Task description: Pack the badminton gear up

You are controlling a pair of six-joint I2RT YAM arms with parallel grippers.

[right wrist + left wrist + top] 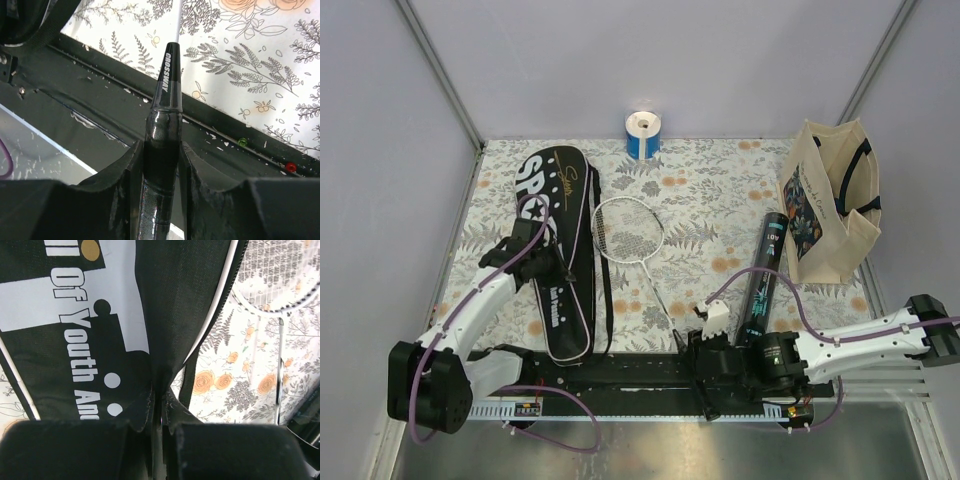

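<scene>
1 thin white-framed racket (630, 228) lies just right of 1 long black "SPORT" cover (560, 250); 1 black cylindrical tube (767, 270) and 1 cream tote bag (825, 200), contents unseen, sit farther right; 1 blue-and-white roll (642, 133) stands beyond it. The left tool (159, 415) pinches the cover's edge; the right tool (162, 165) is clamped on the racket's handle. Floral bench (720, 190), grey walls (670, 60).
</scene>
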